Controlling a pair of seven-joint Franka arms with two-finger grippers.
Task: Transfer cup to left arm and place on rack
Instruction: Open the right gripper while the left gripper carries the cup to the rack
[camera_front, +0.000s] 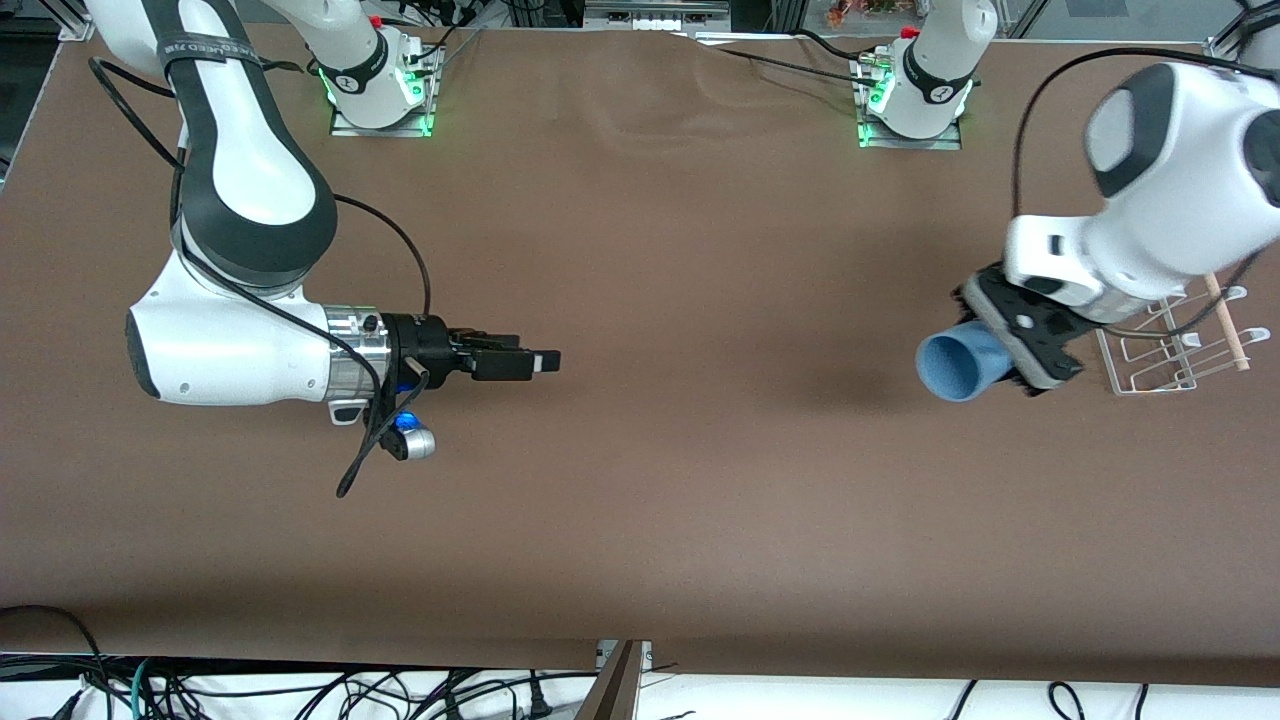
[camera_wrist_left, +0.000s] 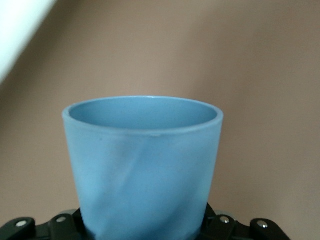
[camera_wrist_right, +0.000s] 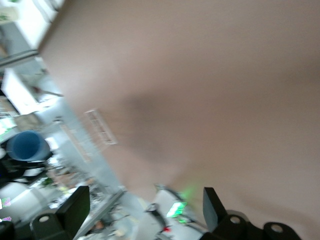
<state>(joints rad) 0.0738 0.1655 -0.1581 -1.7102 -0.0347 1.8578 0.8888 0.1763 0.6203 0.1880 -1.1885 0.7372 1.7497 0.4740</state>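
Blue cup (camera_front: 958, 367): light-blue, tapered, no handle; held up off the brown table (camera_front: 650, 250) on its side, open mouth turned toward the right arm's end, at the right of the front frame, a little below mid-height.
Left tool (camera_front: 1030, 345): clamped across the cup near its base; in the left wrist view the cup (camera_wrist_left: 145, 170) fills the lower middle of the frame, rim at the top, with the black tool body just under it.
Left arm (camera_front: 1150, 200): white, reaching in from the upper right of the front frame, its wrist over the table just beside the rack.
Rack (camera_front: 1180, 350): clear-and-white wire, standing on the table at the right edge of the front frame, partly covered by the left arm; a pale wooden rod (camera_front: 1226, 322) runs along its side.
Cup and rack: close together, cup on the side toward the table's middle; whether they touch cannot be told.
Right tool (camera_front: 545, 362): fingers spread wide, nothing between them, at the left-centre of the front frame, pointing toward the cup and well apart from it.
Right wrist view: two black fingers (camera_wrist_right: 75, 210) stand apart at the bottom edge; the cup (camera_wrist_right: 27, 145) shows small at the left edge.
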